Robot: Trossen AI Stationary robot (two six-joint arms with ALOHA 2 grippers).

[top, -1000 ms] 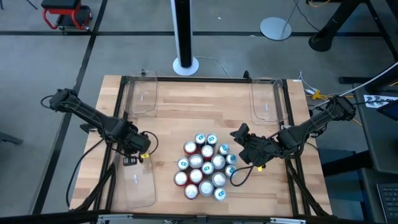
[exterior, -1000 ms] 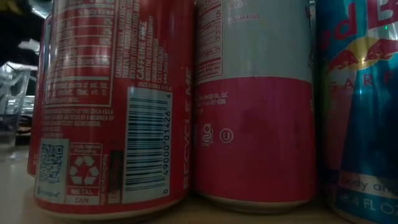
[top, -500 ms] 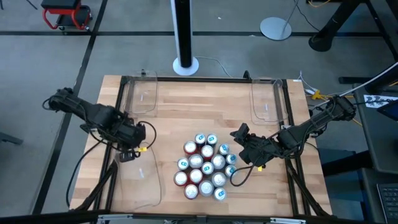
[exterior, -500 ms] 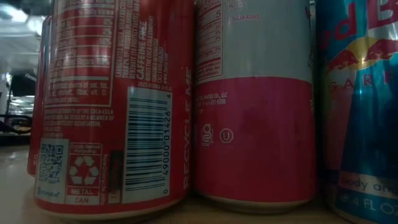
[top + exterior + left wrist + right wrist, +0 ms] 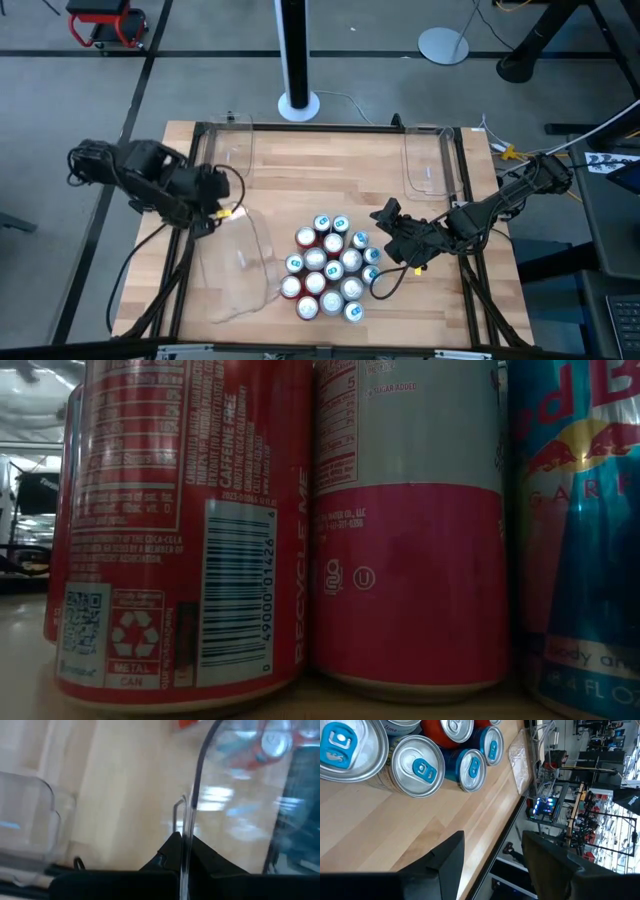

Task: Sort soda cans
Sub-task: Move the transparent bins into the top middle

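Evidently the left gripper (image 5: 212, 205), pinching a clear bin's (image 5: 240, 265) wall, should set it level beside the clustered soda cans (image 5: 330, 265) mid-table, while the right gripper (image 5: 392, 232) waits open.

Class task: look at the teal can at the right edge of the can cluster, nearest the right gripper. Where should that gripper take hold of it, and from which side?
Probably the teal can is best held by its round side wall, fingers on opposite sides. It stands upright at the edge of the soda cans. Come in from its free right side, where the right gripper waits open; neighbours block the left.
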